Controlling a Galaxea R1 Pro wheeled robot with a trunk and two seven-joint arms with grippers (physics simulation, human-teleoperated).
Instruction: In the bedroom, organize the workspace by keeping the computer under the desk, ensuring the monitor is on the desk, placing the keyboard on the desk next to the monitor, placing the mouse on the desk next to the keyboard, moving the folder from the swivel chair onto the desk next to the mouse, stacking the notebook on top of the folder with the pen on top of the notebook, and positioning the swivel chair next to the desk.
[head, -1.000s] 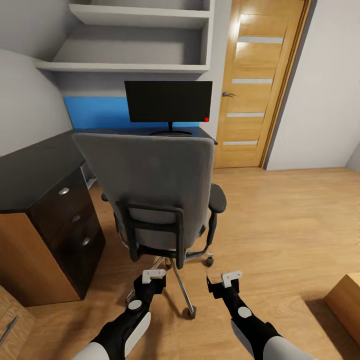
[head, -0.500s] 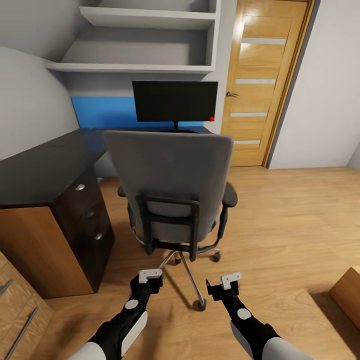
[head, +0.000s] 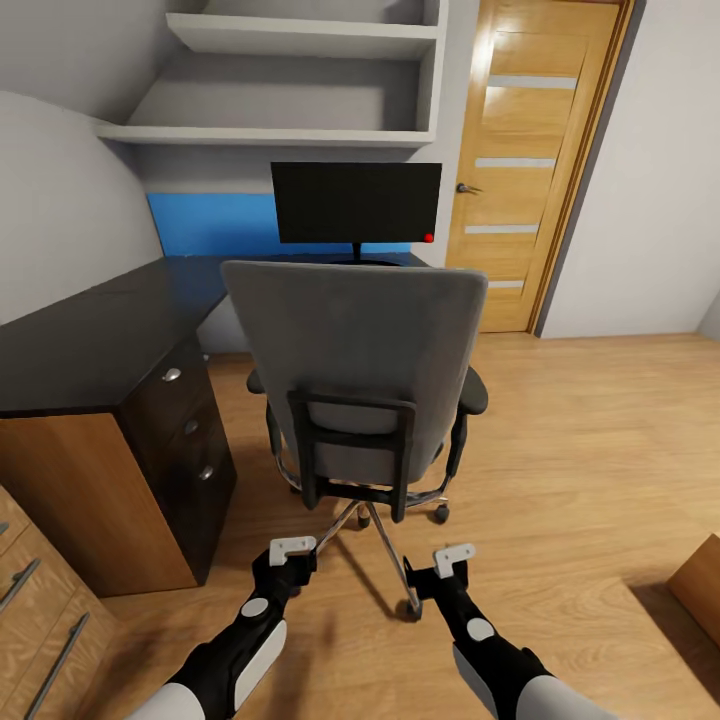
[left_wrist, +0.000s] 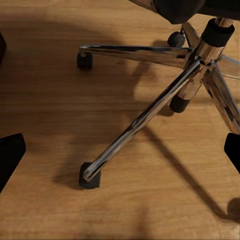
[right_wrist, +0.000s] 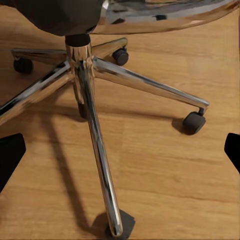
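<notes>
Head view, from left to right around the swivel chair (head: 355, 370). Left of the chair stands the desk (head: 95, 335), an L-shaped run with a glossy black top and a dark drawer unit (head: 185, 435) carrying three small round silver knobs; its side panel is warm wood grain. Beyond the chair, on the desk's far wing, the monitor (head: 355, 203) stands upright, a thin flat black screen with a red dot at its lower right corner, in front of a bright blue wall panel (head: 210, 222). The chair shows its tall grey upholstered back, black frame and padded black armrests, and a chrome star base on black casters over light wood floor (head: 580, 450). Right of the chair is a slatted wooden door (head: 520, 160).

Just short of the chair's base, the left gripper (head: 285, 560) and right gripper (head: 450, 568) hang low, fingers spread apart and holding nothing. Both wrist views look at the polished chrome spokes.
</notes>
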